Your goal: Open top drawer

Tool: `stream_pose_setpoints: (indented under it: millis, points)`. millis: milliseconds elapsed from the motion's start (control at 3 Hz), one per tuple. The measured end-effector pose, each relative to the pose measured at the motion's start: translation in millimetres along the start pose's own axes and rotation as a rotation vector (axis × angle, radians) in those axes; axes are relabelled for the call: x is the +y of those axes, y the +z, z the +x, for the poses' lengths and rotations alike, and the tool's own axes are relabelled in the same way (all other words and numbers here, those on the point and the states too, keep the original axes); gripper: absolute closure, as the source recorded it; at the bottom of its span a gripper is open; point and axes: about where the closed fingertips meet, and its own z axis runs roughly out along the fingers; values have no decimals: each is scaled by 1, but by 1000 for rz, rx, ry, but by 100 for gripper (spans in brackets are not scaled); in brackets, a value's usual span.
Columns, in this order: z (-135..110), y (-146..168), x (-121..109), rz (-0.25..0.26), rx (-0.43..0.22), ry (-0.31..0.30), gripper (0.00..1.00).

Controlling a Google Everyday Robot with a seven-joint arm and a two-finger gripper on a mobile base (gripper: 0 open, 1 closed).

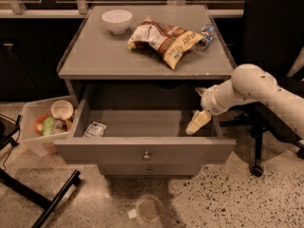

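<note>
The top drawer (142,148) of the grey cabinet stands pulled far out, its flat front low in the view with a small round metal knob (147,155) at the middle. Inside it lies a small packet (95,129) at the left. My gripper (197,122) hangs over the drawer's right inside corner, pointing down to the left, on the white arm (256,91) that comes in from the right. A second drawer's knob (150,170) shows just below the open drawer's front.
On the cabinet top (95,56) sit a white bowl (117,20), a chip bag (164,38) and a plastic bottle (205,34). A clear bin (45,125) with cups stands left of the cabinet. A black office chair (275,42) is behind the arm. A clear cup (148,209) lies on the floor.
</note>
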Motion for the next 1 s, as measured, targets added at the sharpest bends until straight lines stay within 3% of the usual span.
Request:
stream_pose_setpoints:
  millis: [333,667,1000]
  points:
    - [1,7,4,-33,-16,4,0]
    - [-2,4,33,-98,-44,-22,2]
    - [-9,-16,70,-133,-87,-80,21]
